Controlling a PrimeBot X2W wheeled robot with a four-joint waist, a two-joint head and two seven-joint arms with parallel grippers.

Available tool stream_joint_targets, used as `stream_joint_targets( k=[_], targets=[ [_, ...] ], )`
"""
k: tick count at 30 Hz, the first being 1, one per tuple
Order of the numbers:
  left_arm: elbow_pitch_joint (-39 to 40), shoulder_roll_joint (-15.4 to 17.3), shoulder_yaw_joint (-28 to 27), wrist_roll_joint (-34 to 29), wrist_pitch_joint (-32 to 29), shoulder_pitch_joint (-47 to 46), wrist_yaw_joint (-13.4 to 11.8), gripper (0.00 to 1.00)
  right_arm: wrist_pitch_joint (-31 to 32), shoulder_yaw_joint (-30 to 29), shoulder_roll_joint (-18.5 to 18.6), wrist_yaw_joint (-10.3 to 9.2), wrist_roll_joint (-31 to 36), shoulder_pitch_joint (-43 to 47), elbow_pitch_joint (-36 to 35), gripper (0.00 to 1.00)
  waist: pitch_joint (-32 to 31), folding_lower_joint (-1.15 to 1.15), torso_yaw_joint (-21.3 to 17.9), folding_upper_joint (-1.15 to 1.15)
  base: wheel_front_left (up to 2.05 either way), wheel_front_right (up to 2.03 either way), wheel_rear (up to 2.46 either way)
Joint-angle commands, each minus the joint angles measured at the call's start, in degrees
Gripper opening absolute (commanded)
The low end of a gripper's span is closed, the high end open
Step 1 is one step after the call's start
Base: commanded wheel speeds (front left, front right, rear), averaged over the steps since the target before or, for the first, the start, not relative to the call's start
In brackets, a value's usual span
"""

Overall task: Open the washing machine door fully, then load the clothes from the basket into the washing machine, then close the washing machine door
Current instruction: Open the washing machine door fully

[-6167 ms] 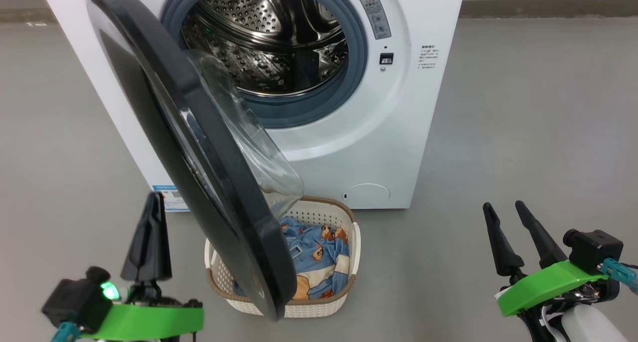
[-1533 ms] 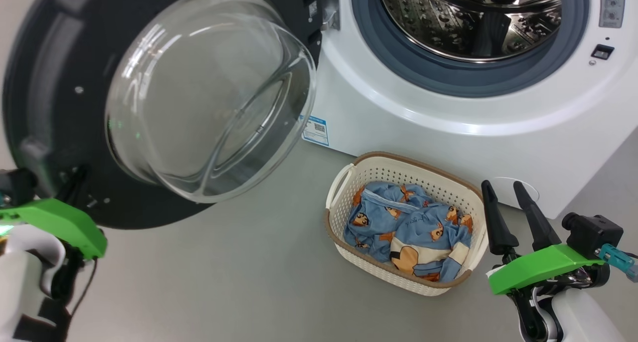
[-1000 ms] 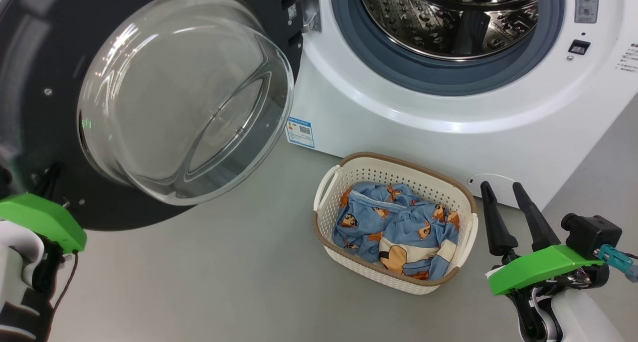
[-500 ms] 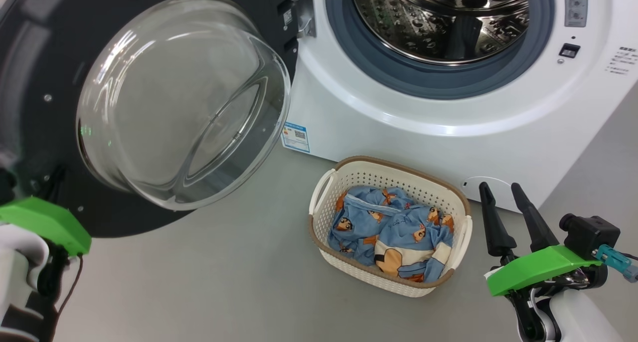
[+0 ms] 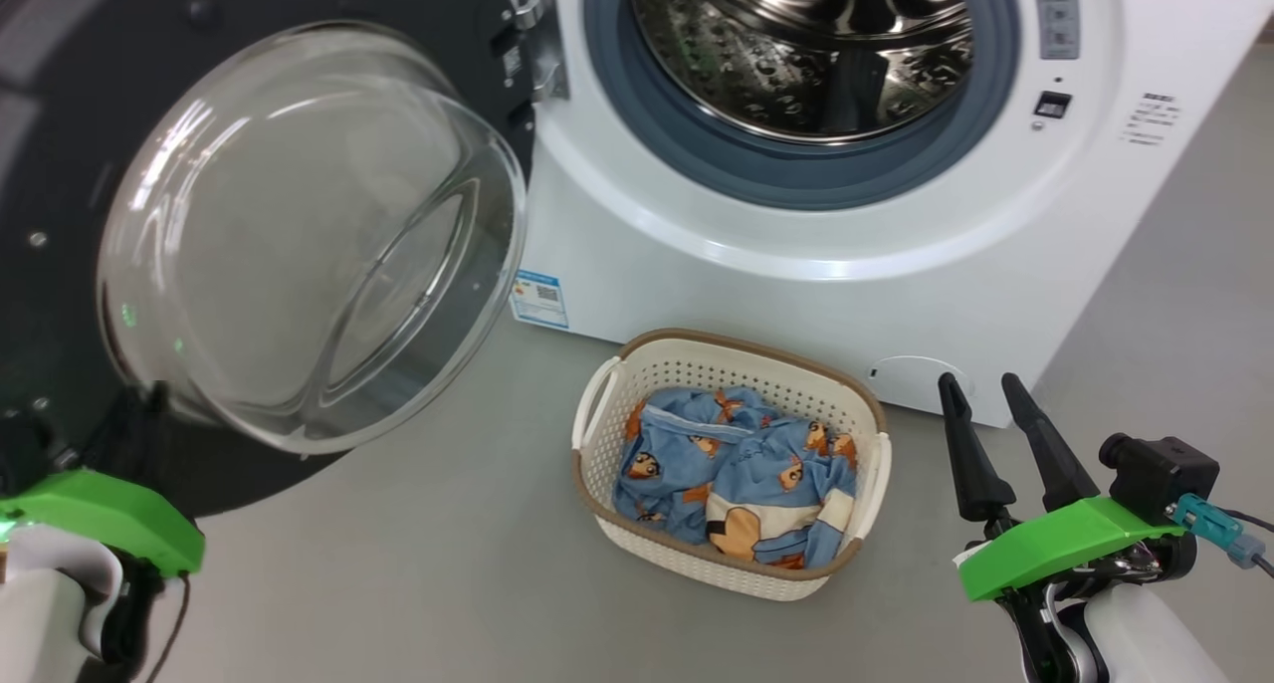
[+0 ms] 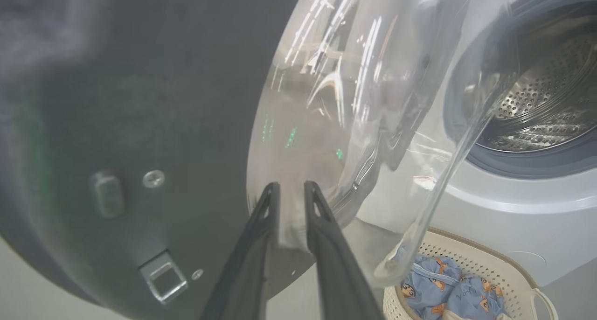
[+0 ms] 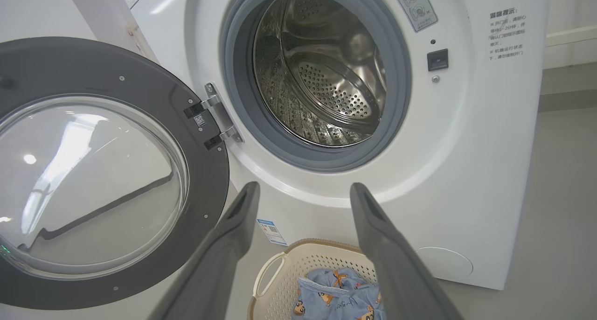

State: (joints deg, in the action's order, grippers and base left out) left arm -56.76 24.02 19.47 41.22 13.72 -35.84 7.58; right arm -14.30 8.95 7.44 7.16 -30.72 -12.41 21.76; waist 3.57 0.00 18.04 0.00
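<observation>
The first job looks done, or near enough. The washing machine door [image 5: 60, 165] is swung wide on its hinge [image 5: 542, 36]. Its dark inner face and bulging glass window are turned out into the room, and the mouth of the washing machine [image 5: 697, 295] is wide open. The steel drum [image 5: 796, 46] behind the grey seal looks bare, with no fabric in the part I can see.

The loading has not started. The clothes [image 5: 737, 474], blue with little cartoon figures, lie in a heap in the basket [image 5: 697, 562]. The basket sits on the floor [image 5: 448, 564] just in front of the machine, below the opening and a little to the side of it.

The left gripper [image 6: 291, 189] is down by the lower part of the door. Its fingers are only a sliver apart, with the tips close to the edge of the glass bowl. Nothing seems to be caught between them, though I cannot tell whether they touch the door. The right gripper [image 5: 975, 382] hangs just beside the basket with its fingers spread wide, holding nothing.

So roughly a third is behind it. What is left is lifting the clothes out, getting them into the drum, and swinging the door shut.
</observation>
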Motion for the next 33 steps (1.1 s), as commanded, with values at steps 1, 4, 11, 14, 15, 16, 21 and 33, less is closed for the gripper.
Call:
stream_joint_targets(
  k=[1,4,11,14,15,16,21,33],
  targets=[
    [2.59,2.56,-2.27,0.45,0.95,0.2,-0.37,1.0,-0.7,1.27,0.21,0.33,-0.18,-0.45,-1.51,1.0,-0.76,0.0,-1.15,0.0,0.0,0.0,0.0],
    [6.36,2.03,-3.07,0.35,1.16,2.66,-1.32,1.0,-0.7,1.71,0.29,0.33,-0.51,-0.21,-1.46,1.0,-1.43,0.0,-2.34,0.0,0.0,0.0,0.0],
    [18.97,0.49,-5.46,-0.64,1.26,10.44,-5.3,1.0,-0.7,3.15,0.74,0.33,-0.86,0.12,-2.14,1.0,-3.06,0.0,-5.97,0.0,0.0,0.0,0.0],
    [24.68,0.1,-6.18,-1.06,1.27,14.22,-7.06,1.0,-0.7,3.57,1.08,0.33,-0.97,0.46,-2.37,1.0,-3.55,0.0,-7.53,0.0,0.0,0.0,0.0],
    [26.42,-0.07,-6.27,-1.12,1.27,15.37,-7.61,1.0,-0.7,3.78,1.21,0.33,-1.0,0.58,-2.39,1.0,-3.65,0.0,-8.05,0.0,0.0,0.0,0.0],
    [28.06,-0.22,-6.34,-1.12,1.27,16.46,-8.15,1.0,-0.7,3.99,1.34,0.33,-1.02,0.63,-2.43,1.0,-3.74,0.0,-8.6,0.0,0.0,0.0,0.0],
    [35.19,-0.73,-6.56,-1.07,1.27,20.94,-10.66,1.0,-0.7,4.97,2.1,0.33,-1.17,0.37,-2.5,1.0,-3.88,0.0,-11.5,0.0,0.0,0.0,0.0],
    [44.4,-2.0,-5.94,-1.89,1.14,26.4,-14.32,1.0,-0.7,6.46,3.45,0.33,-1.07,-0.4,-2.72,1.0,-4.14,0.0,-17.85,0.0,0.0,0.0,0.0]
  ],
)
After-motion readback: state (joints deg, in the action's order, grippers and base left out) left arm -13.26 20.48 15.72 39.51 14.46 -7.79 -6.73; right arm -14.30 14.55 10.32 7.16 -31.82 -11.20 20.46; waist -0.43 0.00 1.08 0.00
